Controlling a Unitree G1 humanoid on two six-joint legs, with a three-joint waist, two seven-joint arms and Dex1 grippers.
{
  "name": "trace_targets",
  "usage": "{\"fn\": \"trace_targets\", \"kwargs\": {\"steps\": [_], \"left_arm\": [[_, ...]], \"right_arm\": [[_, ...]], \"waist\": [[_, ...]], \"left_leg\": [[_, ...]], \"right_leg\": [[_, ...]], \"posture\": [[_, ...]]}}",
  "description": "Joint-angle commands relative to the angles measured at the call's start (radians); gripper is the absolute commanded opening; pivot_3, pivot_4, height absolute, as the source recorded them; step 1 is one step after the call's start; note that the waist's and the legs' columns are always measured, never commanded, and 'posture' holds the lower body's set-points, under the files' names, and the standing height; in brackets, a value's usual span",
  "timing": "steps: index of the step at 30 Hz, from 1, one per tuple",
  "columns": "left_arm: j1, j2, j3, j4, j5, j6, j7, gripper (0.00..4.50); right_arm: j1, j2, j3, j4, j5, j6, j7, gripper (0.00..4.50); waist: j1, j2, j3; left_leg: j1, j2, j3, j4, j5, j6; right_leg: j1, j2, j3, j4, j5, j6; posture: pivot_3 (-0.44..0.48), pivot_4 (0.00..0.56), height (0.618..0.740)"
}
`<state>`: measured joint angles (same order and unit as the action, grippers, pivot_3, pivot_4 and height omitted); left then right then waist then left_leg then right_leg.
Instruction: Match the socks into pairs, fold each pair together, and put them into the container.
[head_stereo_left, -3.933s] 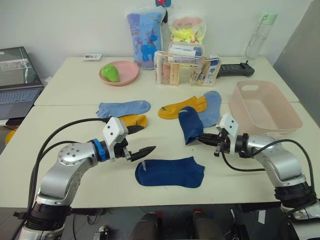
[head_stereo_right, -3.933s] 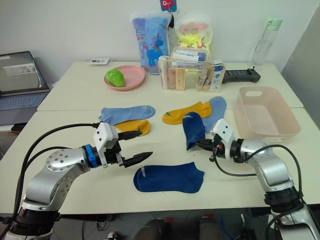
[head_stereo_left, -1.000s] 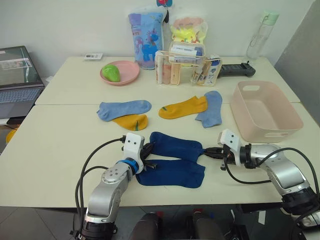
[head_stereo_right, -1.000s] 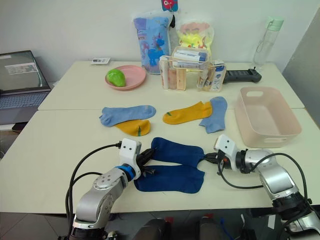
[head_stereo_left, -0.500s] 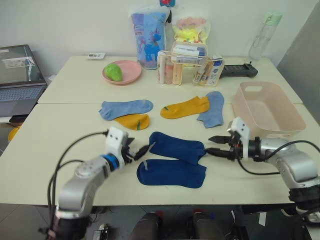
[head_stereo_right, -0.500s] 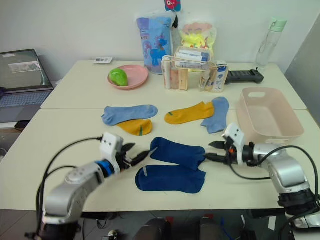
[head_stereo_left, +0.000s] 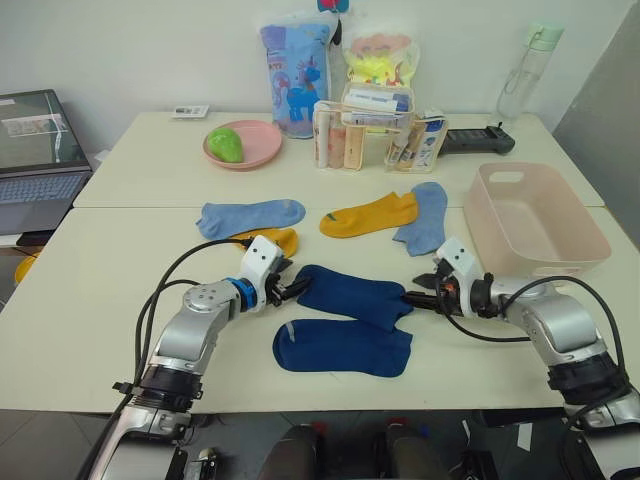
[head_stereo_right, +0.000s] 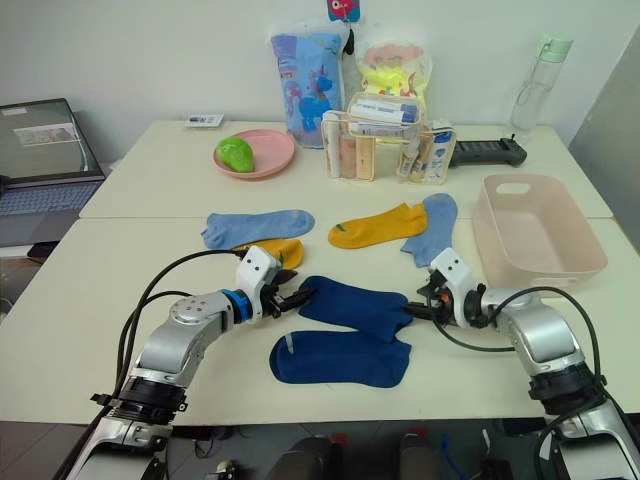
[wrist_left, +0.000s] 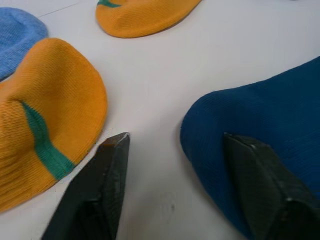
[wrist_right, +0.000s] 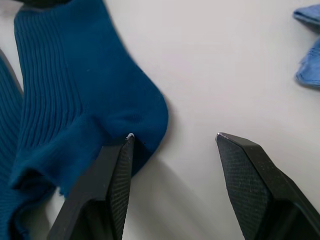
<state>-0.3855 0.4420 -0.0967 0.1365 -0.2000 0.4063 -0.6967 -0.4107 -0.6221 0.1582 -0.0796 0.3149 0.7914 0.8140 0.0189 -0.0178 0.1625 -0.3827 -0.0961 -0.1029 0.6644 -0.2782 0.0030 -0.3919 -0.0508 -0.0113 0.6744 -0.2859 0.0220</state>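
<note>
While both navy socks lie flat at the lower middle of the frame, we judge the step in hand is laying one on the other so the pair can be folded. Nearest us is the lower navy sock (head_stereo_left: 342, 347), untouched. Just beyond it lies the upper navy sock (head_stereo_left: 352, 296), with a gripper at each end. Our left gripper (head_stereo_left: 283, 290) sits at its left end, fingers parted and holding nothing; in the left wrist view one fingertip rests on the navy toe and the other on bare table beside the mustard sock (head_stereo_left: 266, 241). Our right gripper (head_stereo_left: 420, 296) is at its right end, also spread and empty, one finger at the cuff edge, the other on open table. To do this well, we should close both grippers on this sock alone, pinching only its edges, keep clear of the mustard sock, then lift level and lower it squarely onto the near one. Farther up lie two light blue socks (head_stereo_left: 249, 215) (head_stereo_left: 423, 217) and another mustard sock (head_stereo_left: 368, 214). At the right edge waits the empty pink container (head_stereo_left: 533, 262).
</note>
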Motion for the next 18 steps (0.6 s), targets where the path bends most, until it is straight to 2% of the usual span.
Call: {"fn": "trace_targets", "kwargs": {"steps": [1, 6, 7, 18], "left_arm": [[-0.002, -0.009, -0.004, -0.021, -0.009, -0.008, -0.024, 1.91], [0.007, -0.002, 0.007, -0.043, -0.014, 0.009, -0.032, 0.24], [0.009, -0.001, 0.01, -0.051, -0.019, 0.018, -0.034, 0.01], [0.106, -0.01, 0.062, -0.218, -0.06, 0.128, 0.032, 0.01]], "right_arm": [[0.01, -0.008, -0.009, -0.046, 0.015, 0.003, 0.018, 1.86], [0.001, 0.004, -0.009, -0.046, 0.026, 0.003, 0.032, 0.04], [-0.003, 0.009, -0.011, -0.047, 0.035, 0.008, 0.037, 0.0], [-0.121, 0.028, -0.025, 0.094, -0.001, -0.054, 0.023, 0.0]], "waist": [[0.0, 0.0, 0.0], [-0.002, 0.0, 0.0], [-0.003, 0.0, 0.0], [-0.017, 0.0, 0.0]], "left_leg": [[0.0, 0.0, 0.0, 0.0, 0.0, 0.0], [0.0, 0.0, 0.0, 0.0, 0.0, 0.0], [0.0, 0.0, 0.0, 0.0, 0.0, 0.0], [0.0, 0.0, 0.0, 0.0, 0.0, 0.0]], "right_leg": [[0.0, 0.0, 0.0, 0.0, 0.0, 0.0], [0.0, 0.0, 0.0, 0.001, 0.0, 0.0], [0.0, 0.0, 0.0, 0.001, 0.0, 0.0], [-0.001, 0.0, 0.0, 0.001, 0.0, 0.0]], "posture": [[0.0, 0.15, 0.74], [0.0, 0.15, 0.74], [0.0, 0.15, 0.74], [0.0, 0.15, 0.74]]}}
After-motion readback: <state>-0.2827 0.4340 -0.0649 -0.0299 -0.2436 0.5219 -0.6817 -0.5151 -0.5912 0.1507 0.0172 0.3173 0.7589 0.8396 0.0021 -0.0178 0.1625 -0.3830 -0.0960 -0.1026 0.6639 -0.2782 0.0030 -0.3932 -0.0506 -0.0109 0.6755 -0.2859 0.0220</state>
